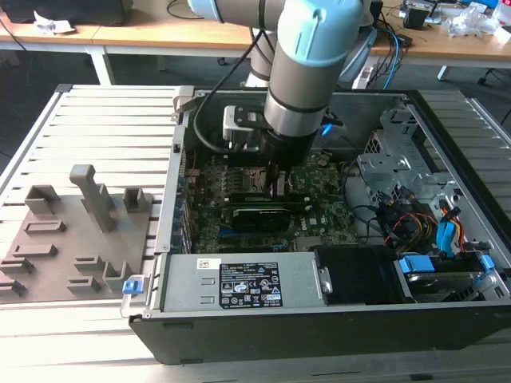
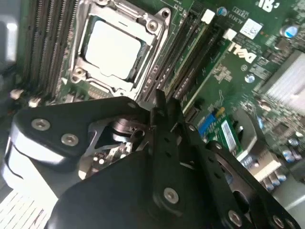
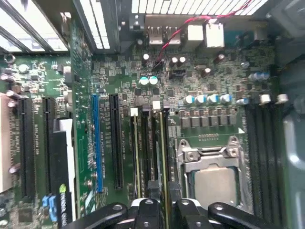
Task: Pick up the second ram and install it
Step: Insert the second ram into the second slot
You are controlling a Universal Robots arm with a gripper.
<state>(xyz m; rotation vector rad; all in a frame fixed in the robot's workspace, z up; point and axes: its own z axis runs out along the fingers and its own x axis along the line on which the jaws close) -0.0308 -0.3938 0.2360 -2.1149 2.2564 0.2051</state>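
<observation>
Green is the ground of this scene: the large green motherboard [image 3: 214, 81] lies in the open black computer case [image 1: 447, 319], and the black two-fingered gripper [image 3: 163, 188] stands low over it, just beside the square metal CPU socket [image 3: 212, 176]; the exterior view shows the gripper [image 1: 277, 185] deep inside the case, well apart from the grey plastic tray [image 1: 48, 239] on the slatted bench.

The long thin green circuit-board stick, the second ram [image 3: 164, 152], stands on edge in line with a black memory slot next to the socket; its near end runs in between the fingers; the jaws are slightly open on either side of its upper edge. In the second wrist view the fingertips [image 2: 161, 102] point down into the same bank of slots beside the socket [image 2: 114, 47].

Judgement: pick-up is done; insertion is the step in hand. Whether the stick is fully seated cannot be told; the white latch tab [image 3: 156, 105] at the slot's far end is too small to judge. Seating calls for straight downward pressure, the stick kept square to the slot, and both end latches closed before release.
</observation>
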